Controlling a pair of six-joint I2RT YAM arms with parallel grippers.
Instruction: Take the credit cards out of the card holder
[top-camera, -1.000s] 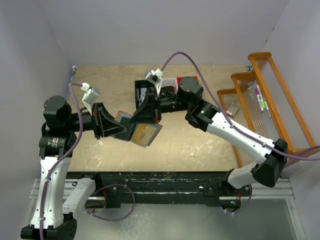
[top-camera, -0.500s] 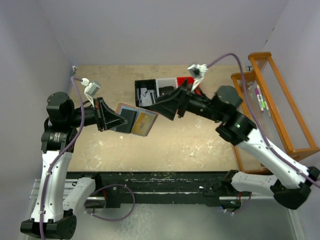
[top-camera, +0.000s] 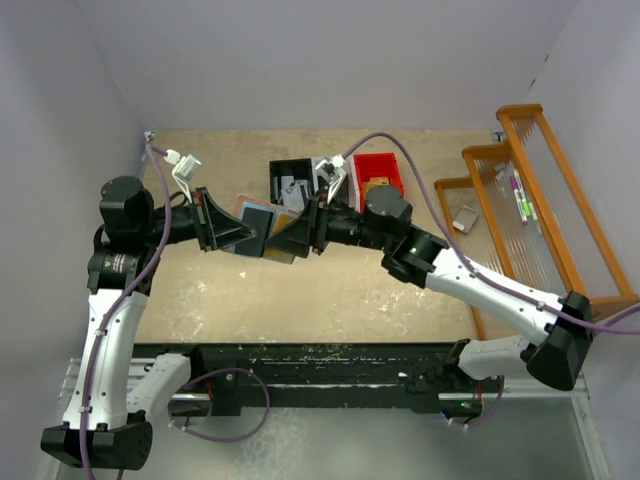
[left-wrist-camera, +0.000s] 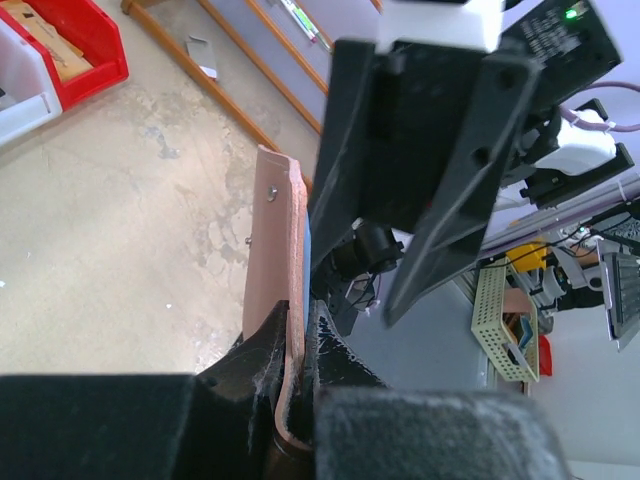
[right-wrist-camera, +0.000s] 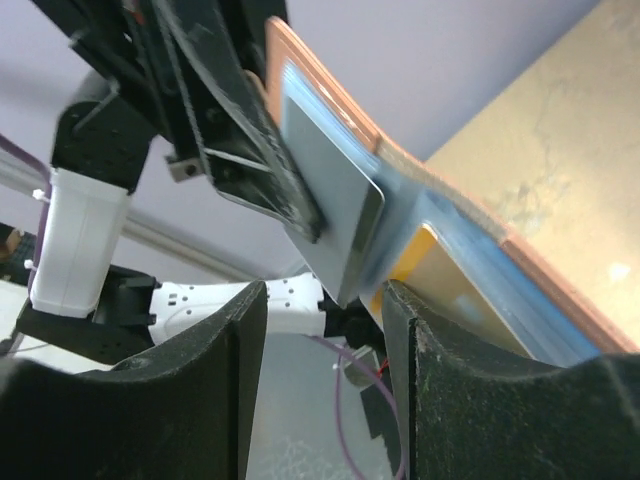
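My left gripper (top-camera: 237, 233) is shut on the card holder (top-camera: 258, 222) and holds it open above the table. Its salmon-pink outside (left-wrist-camera: 276, 250) stands edge-on between the left gripper (left-wrist-camera: 300, 322) fingers. In the right wrist view the blue-grey inside (right-wrist-camera: 470, 250) faces me. A grey credit card (right-wrist-camera: 325, 190) sticks out of one slot and a yellow-edged card (right-wrist-camera: 440, 275) sits in another. My right gripper (right-wrist-camera: 325, 300) is open, with the grey card's lower corner between its fingertips. From above, the right gripper (top-camera: 292, 236) meets the holder's right edge.
Behind the holder stand a black bin (top-camera: 290, 178) with small items and a red bin (top-camera: 381, 172). An orange wooden rack (top-camera: 540, 190) with pens runs along the right side. The right gripper's black fingers show close up in the left wrist view.
The right gripper left the holder, swung right over the bins, opened, and has come back to the holder's edge. The left arm has drawn the holder slightly toward the bins.
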